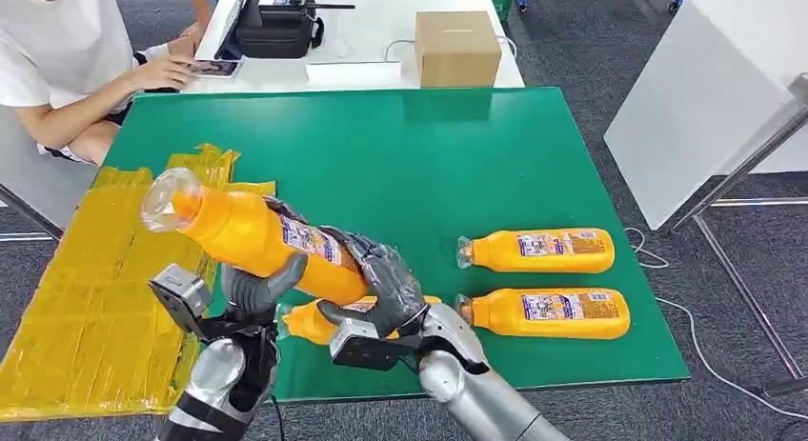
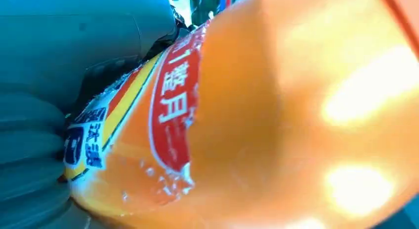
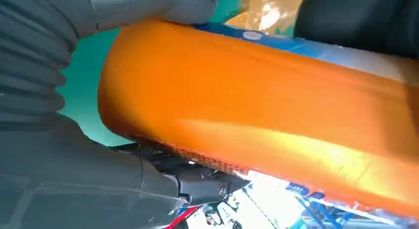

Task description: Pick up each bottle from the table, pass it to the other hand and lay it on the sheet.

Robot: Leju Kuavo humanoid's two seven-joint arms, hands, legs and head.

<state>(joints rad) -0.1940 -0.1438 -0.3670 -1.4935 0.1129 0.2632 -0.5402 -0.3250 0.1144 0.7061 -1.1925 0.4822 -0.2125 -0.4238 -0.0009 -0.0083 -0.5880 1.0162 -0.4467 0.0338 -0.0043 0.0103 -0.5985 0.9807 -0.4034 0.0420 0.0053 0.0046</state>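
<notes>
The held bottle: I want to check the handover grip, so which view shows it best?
Head view: the whole bottle shows, with the left hand and right hand both on it. Both wrist views show close-up orange body and part of the label.

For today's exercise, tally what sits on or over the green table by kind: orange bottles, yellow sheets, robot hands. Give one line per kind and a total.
Orange bottles: 4, namely the held bottle, one beneath the hands, the far bottle, the near bottle
Yellow sheets: 1, the sheet
Robot hands: 2, left hand, right hand
Total: 7

Left hand point(image 1: 255, 290), right hand point(image 1: 381, 287) gripping together
</notes>
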